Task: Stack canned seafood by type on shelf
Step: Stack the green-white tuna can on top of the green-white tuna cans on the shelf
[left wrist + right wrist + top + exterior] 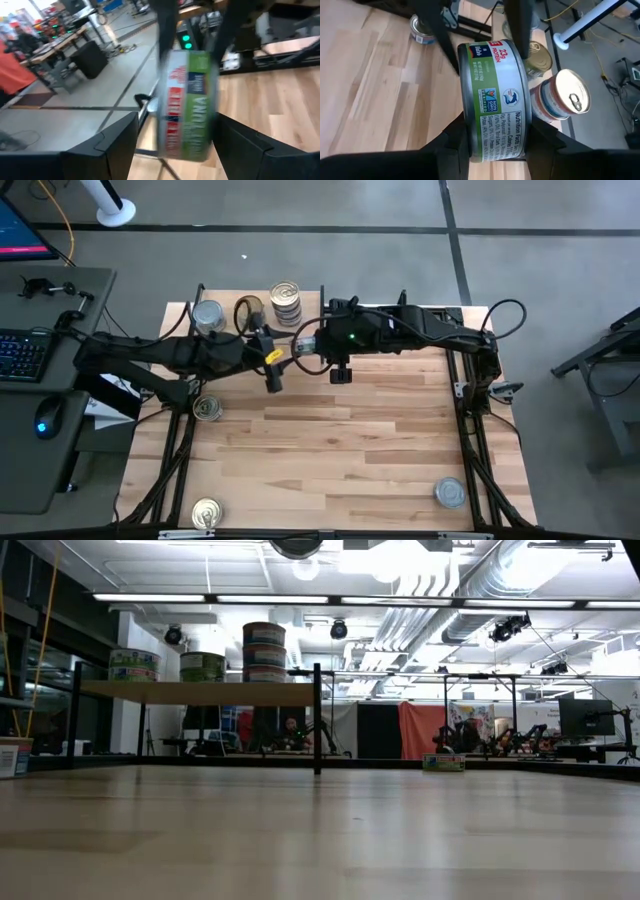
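A green-labelled tin [495,95] is held in the air between both grippers, just in front of the shelf [200,692]. My right gripper [497,125] is shut on it. My left gripper [176,120] faces it from the other side, open, one finger on each side of the same tin [187,100]. On the shelf board stand a stack of two green tins [134,664], another stack of two and a stack of three [264,652]. In the high view the grippers meet at the table's far middle, the left one [272,365] and the right one [298,348]. My right gripper pinches the green tin between its two fingers, one on each flat end [465,135], with the side label towards the camera. The fingers slant down from the table's right. The tin is lifted clear and turned on its edge. My left gripper: I cannot tell whether its fingers touch the tin.
Loose tins stand on the tabletop: one near the left edge [208,408], one at the near left corner [206,513], one at the near right [450,493]. A gold-topped stack [286,300] stands on the shelf close behind the grippers. A desk with a keyboard [22,352] lies left of the table.
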Robot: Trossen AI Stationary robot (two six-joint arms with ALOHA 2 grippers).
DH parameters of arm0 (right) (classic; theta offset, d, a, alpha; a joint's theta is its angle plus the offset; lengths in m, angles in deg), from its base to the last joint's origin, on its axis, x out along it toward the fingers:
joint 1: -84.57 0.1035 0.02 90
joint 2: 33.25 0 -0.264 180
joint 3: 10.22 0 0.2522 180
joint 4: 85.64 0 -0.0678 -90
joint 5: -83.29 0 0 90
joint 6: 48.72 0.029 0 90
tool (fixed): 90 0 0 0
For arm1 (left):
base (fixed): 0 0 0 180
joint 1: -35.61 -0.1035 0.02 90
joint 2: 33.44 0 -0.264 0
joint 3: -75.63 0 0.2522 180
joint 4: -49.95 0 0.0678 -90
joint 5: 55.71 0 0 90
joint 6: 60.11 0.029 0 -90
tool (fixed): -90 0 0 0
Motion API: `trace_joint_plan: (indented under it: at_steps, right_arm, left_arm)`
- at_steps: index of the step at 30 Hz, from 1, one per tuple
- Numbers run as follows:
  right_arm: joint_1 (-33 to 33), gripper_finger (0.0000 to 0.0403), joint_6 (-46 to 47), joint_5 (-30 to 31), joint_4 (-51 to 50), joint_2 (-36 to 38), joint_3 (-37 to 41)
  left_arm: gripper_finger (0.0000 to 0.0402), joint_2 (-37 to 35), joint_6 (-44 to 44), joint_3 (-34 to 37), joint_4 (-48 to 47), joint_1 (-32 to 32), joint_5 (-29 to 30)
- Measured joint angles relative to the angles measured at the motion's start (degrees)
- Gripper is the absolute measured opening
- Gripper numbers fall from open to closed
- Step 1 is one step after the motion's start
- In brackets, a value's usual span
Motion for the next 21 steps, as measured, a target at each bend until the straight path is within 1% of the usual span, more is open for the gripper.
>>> trace_joint_plan:
  at_steps: [3, 6, 10, 13, 17, 18, 19, 21]
  right_arm:
    - [0.3, 0.0115, -1.0, 0.0, 0.3, 0.0, 0.0]
    - [0.4, 0.0115, -1.8, -0.1, 1.4, 0.0, 0.0]
    - [0.5, 0.0115, -2.4, -0.2, 1.3, 0.0, 0.0]
    - [0.5, 0.0115, -2.8, -0.2, 1.7, 0.0, 0.0]
    - [0.4, 0.0116, -3.7, 0.2, 1.8, 0.0, 0.0]
    - [0.4, 0.0125, -4.2, 0.4, 1.7, 0.0, 0.0]
    - [0.4, 0.0139, -4.5, 0.4, 1.6, 0.0, 0.0]
    - [0.4, 0.0177, -4.8, 1.4, 1.0, -0.1, 0.0]
  left_arm:
    - [0.0237, -0.1, 0.0, 0.0, -0.1, 0.0, 0.9]
    - [0.0237, -0.2, 1.1, 0.0, 0.0, 0.0, -1.0]
    - [0.0226, -0.2, 3.9, 0.0, 0.0, 0.0, -1.4]
    - [0.0199, -0.2, 5.4, 0.0, 0.0, 0.0, -1.4]
    - [0.0143, -0.2, 5.9, 0.0, 0.0, 0.0, -1.3]
    - [0.0128, -0.2, 6.0, 0.0, 0.0, 0.0, -1.5]
    - [0.0122, -0.3, 6.3, 0.0, -0.1, 0.0, -1.5]
    - [0.0122, -0.8, 7.5, 0.0, -1.6, 0.0, -0.5]
